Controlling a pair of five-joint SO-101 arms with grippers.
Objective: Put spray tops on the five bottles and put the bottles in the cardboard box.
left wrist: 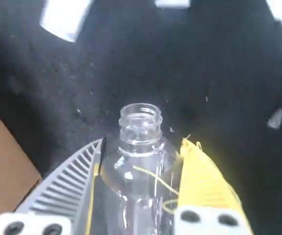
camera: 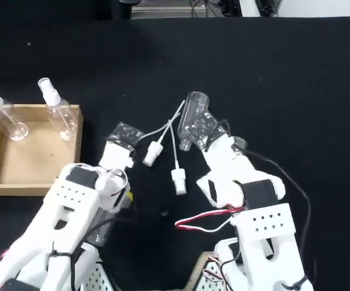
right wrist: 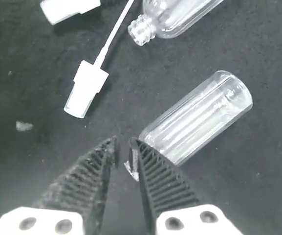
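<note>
My left gripper [left wrist: 143,143] is shut on a clear bottle [left wrist: 140,147] whose open neck has no top and points away from the wrist. My right gripper [right wrist: 122,144] hovers low over the black mat, its fingers almost together with nothing between them. Just beside it lies a capless bottle [right wrist: 197,117] on its side, and a second one [right wrist: 175,14] lies farther off. Three loose spray tops [camera: 153,151] [camera: 179,179] with long tubes lie between the arms. The cardboard box [camera: 11,189] at the left holds two upright bottles [camera: 5,115] [camera: 59,112] with spray tops on.
The black mat [camera: 296,91] covers the table and stretches bare to the right and the far side. A corner of the box [left wrist: 4,161] shows close beside my left gripper. Red and white cables [camera: 202,221] loop near the right arm's base.
</note>
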